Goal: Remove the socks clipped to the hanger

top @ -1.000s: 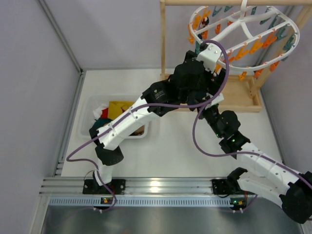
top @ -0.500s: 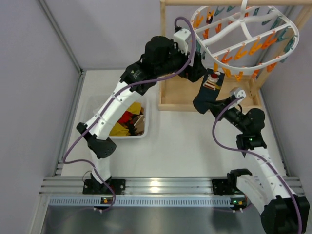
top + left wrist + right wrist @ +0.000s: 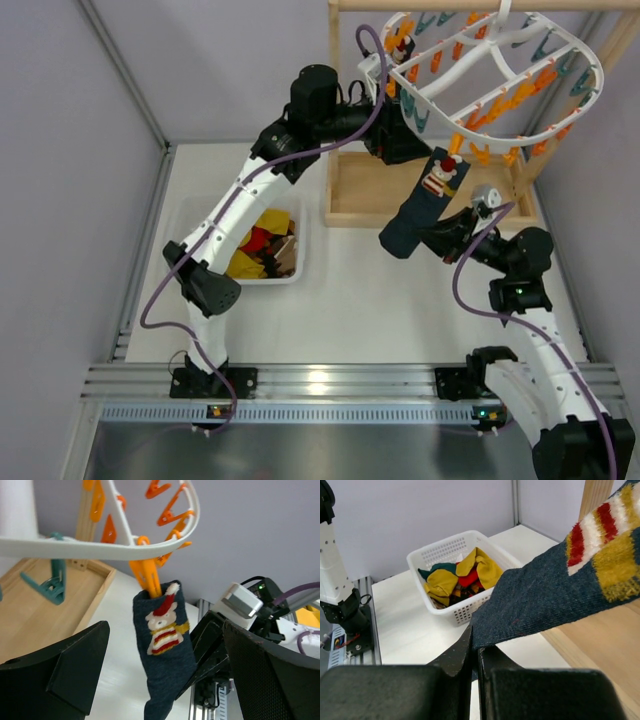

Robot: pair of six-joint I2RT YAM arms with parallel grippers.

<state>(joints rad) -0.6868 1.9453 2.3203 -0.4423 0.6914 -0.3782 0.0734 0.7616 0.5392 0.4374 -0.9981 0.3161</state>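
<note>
The sock (image 3: pixel 162 650) is dark blue. It has a little picture with a red hat, red and white stripes and a yellow band. Its top is stuck in an orange clip (image 3: pixel 148 578) on the rim of the white hanger (image 3: pixel 520 62). From there the sock hangs down at a slant, over the front edge of the wooden rack (image 3: pixel 365 195).

The right gripper (image 3: pixel 475 647) has its fingers pressed together on the low part of the sock, so the cloth is pinched flat between them. The left gripper (image 3: pixel 402 140) is up by the hanger's rim. Its two black fingers (image 3: pixel 65 680) are spread wide, one on each side of the sock, and they do not touch it.

The hanger hangs from the rack's top bar, with lots of orange and teal clips along its ribs. Its far right rim is near the gray wall. The rack's post stands just beside the left arm.

A white basket (image 3: pixel 445 547) sits to the left, well apart from the sock. It holds yellow, red and teal clothes. Between the basket and the right arm there is bare white table (image 3: pixel 370 310).
</note>
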